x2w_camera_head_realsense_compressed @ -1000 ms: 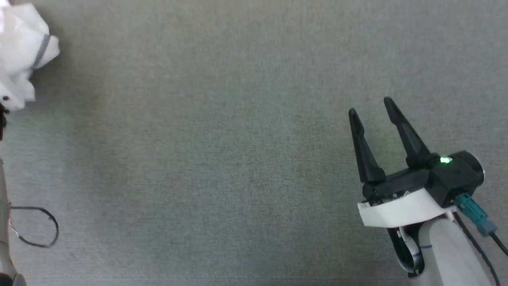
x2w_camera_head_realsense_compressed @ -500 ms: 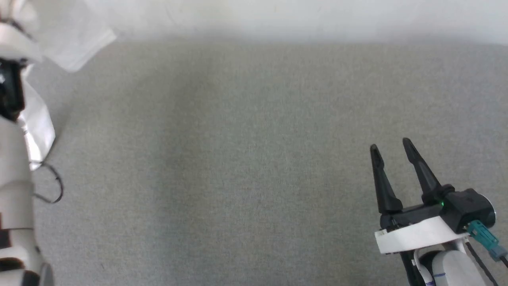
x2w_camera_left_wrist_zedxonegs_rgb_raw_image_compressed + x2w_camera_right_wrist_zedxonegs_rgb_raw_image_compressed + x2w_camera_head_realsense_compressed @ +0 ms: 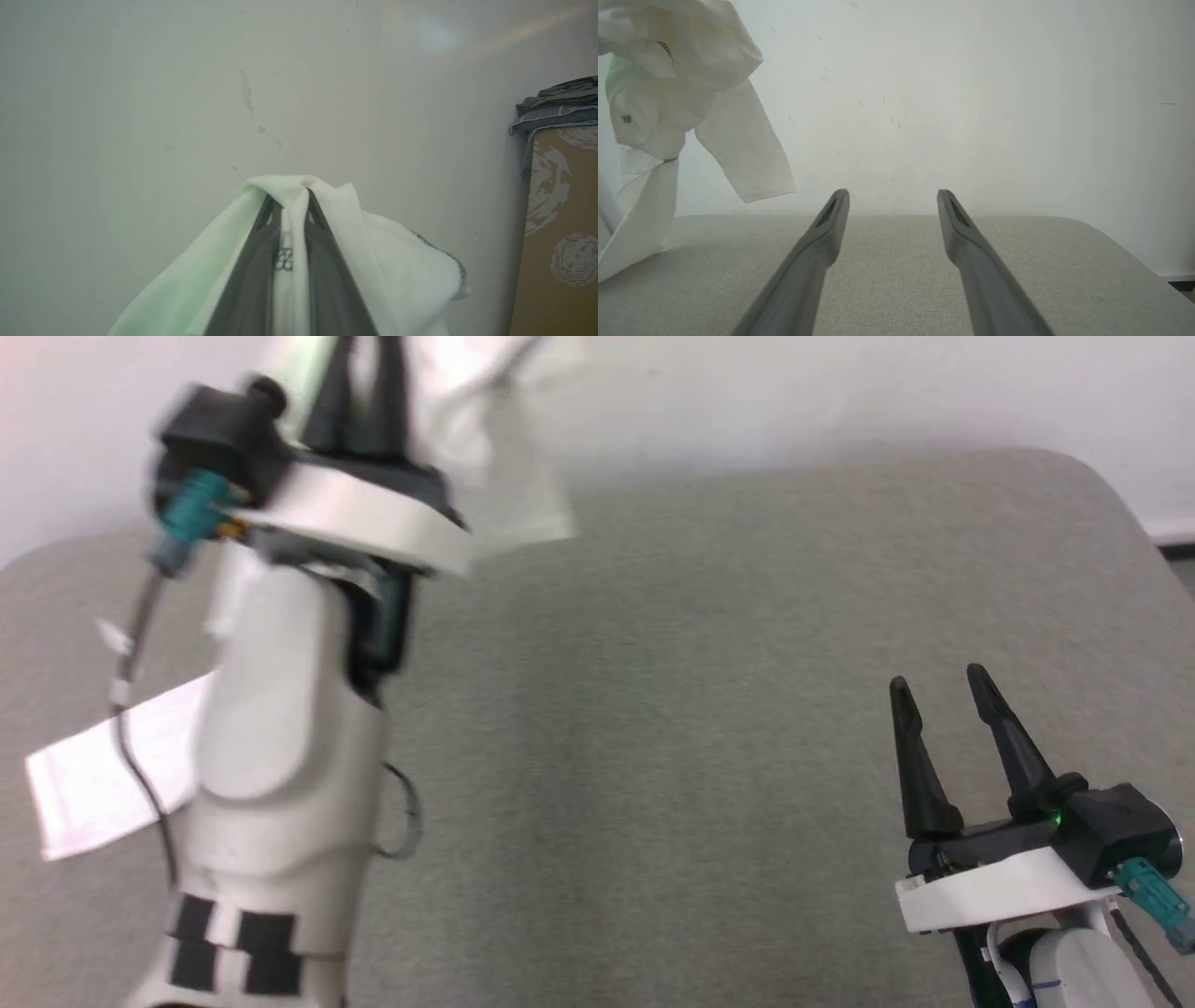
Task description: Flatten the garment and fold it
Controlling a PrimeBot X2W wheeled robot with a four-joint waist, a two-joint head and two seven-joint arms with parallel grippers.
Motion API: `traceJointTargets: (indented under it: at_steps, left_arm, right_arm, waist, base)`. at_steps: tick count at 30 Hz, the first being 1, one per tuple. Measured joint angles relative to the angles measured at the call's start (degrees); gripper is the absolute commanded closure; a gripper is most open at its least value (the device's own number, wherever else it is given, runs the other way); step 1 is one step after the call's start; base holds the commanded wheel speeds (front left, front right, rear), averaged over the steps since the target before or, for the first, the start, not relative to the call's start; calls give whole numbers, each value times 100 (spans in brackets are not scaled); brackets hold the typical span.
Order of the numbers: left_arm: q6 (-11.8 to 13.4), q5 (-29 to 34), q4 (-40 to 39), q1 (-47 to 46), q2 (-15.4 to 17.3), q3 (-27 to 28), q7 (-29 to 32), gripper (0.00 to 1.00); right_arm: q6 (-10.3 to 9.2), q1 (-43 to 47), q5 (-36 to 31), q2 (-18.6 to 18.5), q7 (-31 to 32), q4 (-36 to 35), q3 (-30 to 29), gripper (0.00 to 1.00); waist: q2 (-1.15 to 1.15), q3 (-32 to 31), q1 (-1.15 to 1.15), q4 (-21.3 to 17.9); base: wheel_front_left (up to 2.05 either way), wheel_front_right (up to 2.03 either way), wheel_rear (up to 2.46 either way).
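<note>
A grey padded surface (image 3: pixel 709 728) runs back to a plain pale wall (image 3: pixel 840 392). The left arm stands upright, the left gripper (image 3: pixel 289 200) pinching the white garment (image 3: pixel 691 70) aloft at the far left, while the right gripper (image 3: pixel 936 677) sits low, fingers spread and empty. A second ago the head looked straight down; it has since tipped up, and the shirt hangs higher.
</note>
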Motion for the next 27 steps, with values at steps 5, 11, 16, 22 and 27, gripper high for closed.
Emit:
traceJointTargets:
  at_steps: [5, 11, 16, 22, 27]
  left_arm:
    - [-91, -359, -170, 592, -225, -611, 0, 100]
    - [236, -1091, 42, 1879, -252, -1368, 0, 100]
    - [547, -1276, 447, 2850, -250, -1709, 0, 100]
    - [545, -1236, 268, 3199, -248, -1986, 0, 0]
    - [330, -1160, -921, 3481, -248, -1707, 0, 0]
  right_arm:
    - [-1, 1, 73, -4, 0, 2, -44, 0]
    - [-1, 1, 127, -3, 0, 10, -46, 0]
    - [-1, -1, 167, -4, 0, 18, -25, 0]
    - [-1, -1, 148, -3, 0, 52, 4, 0]
    - [-1, 2, 98, -2, 0, 79, 30, 0]
  waist:
    - [0, 108, 0, -377]
    - [0, 365, 1, -643]
    - [0, 589, 1, -707]
    - [0, 624, 1, -553]
    - [0, 455, 0, -450]
  base:
    - [0, 0, 0]
    - [0, 0, 0]
    - [0, 0, 0]
    - [0, 0, 0]
    - [0, 0, 0]
